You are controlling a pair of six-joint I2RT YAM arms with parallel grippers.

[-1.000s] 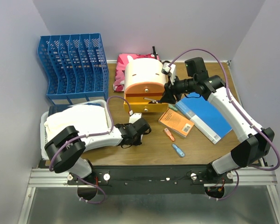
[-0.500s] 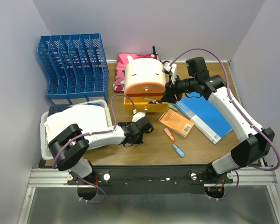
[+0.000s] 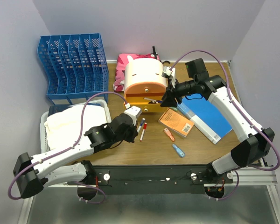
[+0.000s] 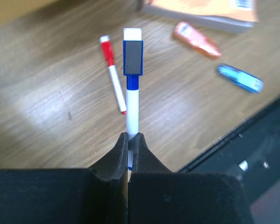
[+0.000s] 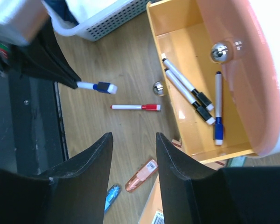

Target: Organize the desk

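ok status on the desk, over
Left gripper shut on blue marker. Right gripper open beside the open yellow drawer. Red marker loose on desk.

- Robot test cell dressed as an office desk.
- Boxed in by bare lavender walls, fronted by a black metal rail.
- Carries office goods on the wood-grain bench: blue file rack, orange drawer box, red marker, blue book.

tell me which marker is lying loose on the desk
The red-capped marker; the blue-capped marker is in the left gripper, the rest lie in the drawer.
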